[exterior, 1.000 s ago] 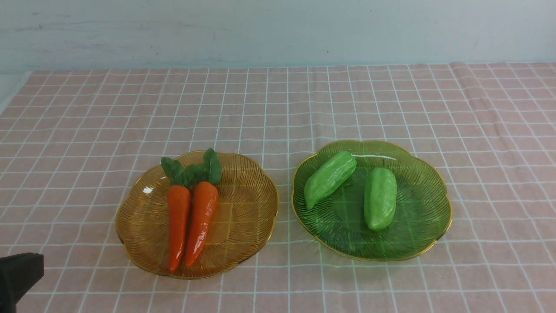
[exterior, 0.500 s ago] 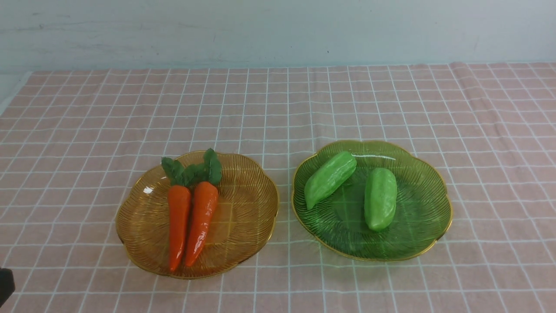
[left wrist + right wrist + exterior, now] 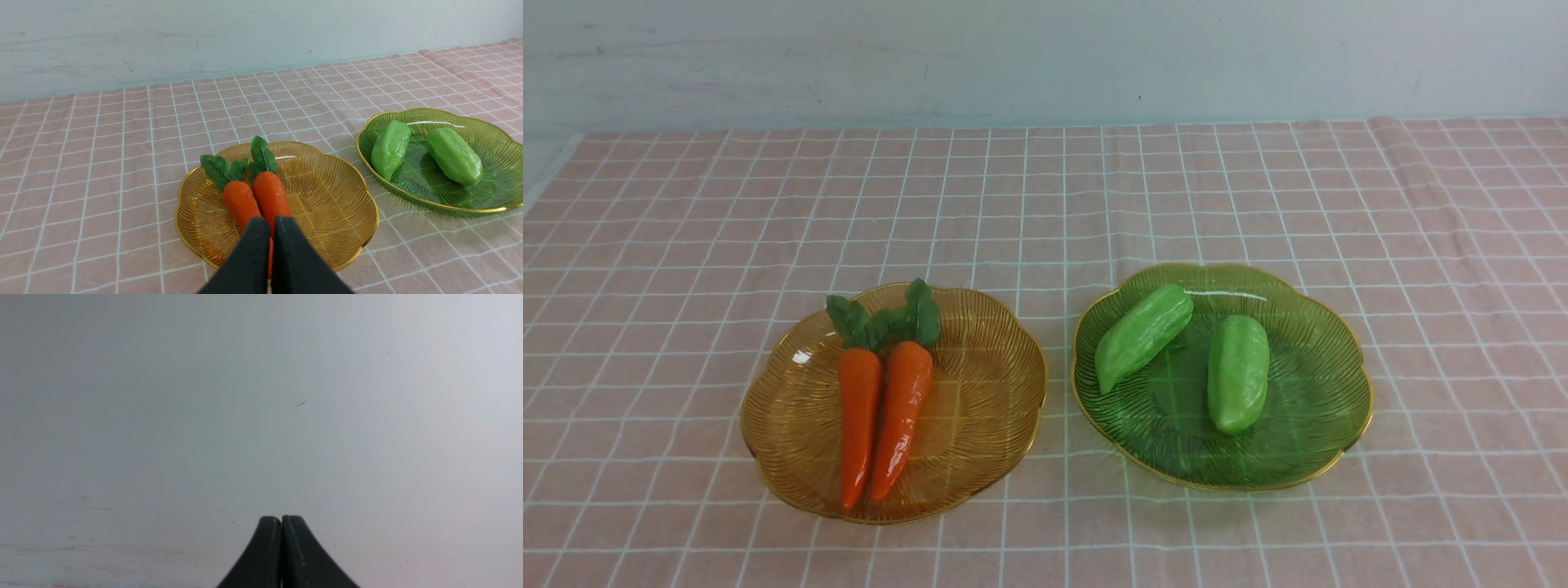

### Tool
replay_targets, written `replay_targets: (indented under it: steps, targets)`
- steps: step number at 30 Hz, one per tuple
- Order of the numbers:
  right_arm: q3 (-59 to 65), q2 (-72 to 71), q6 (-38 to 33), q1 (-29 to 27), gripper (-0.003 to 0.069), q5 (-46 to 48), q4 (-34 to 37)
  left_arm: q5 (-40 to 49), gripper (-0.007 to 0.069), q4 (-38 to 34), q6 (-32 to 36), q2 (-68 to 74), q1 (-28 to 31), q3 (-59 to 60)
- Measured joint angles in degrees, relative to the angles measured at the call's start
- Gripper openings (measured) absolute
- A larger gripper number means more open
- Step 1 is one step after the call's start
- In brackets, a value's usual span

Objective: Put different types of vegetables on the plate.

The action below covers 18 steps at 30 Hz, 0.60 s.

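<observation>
Because the left carrot (image 3: pixel 858 416) and the right carrot (image 3: pixel 903 404) lay touching along their flanks on the amber plate (image 3: pixel 990 392), leafy tops overlapping at the far end, the likeliest trouble was that a finger coming down between them would find no gap and would shove or drag the neighbour along. Both were glossy and tapered to a point toward the robot, so a pinch near the thin end would probably have squeezed the toy out instead of holding it. The plate's raised, scalloped rim could also have caught a fingertip on a low approach, and a light dish might well have skidded on the checked tablecloth (image 3: pixel 1045 204). The left gripper (image 3: pixel 271 220) hung high and well back from the carrots, its jaws pressed together and empty, so it would have needed to spread before any grasp; it lay outside the front view. The right gripper (image 3: pixel 281 518) was likewise clenched on nothing, facing only a blank pale wall (image 3: pixel 261 396), far from the work. The left gourd (image 3: pixel 1142 335), lying askew, and the right gourd (image 3: pixel 1238 372), lying nearly straight, sat apart from each other on the green plate (image 3: pixel 1319 392); they were pale green, stubby, faintly ridged and waxy. Each plate held a single kind, so the sorting looked finished.
</observation>
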Motion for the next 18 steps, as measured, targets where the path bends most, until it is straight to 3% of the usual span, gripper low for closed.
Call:
replay_targets:
  steps: [9, 18]
  targets:
    - [0.0, 0.0, 0.0, 0.0, -0.0015, 0.07, 0.0, -1.58, -0.0004, 0.1, 1.26, 0.0, 0.0, 1.02]
    - [0.0, 0.0, 0.0, 0.0, -0.0015, 0.11, 0.0, -13.75, -0.0004, 0.38, 2.5, -2.89, 4.72, 10.22]
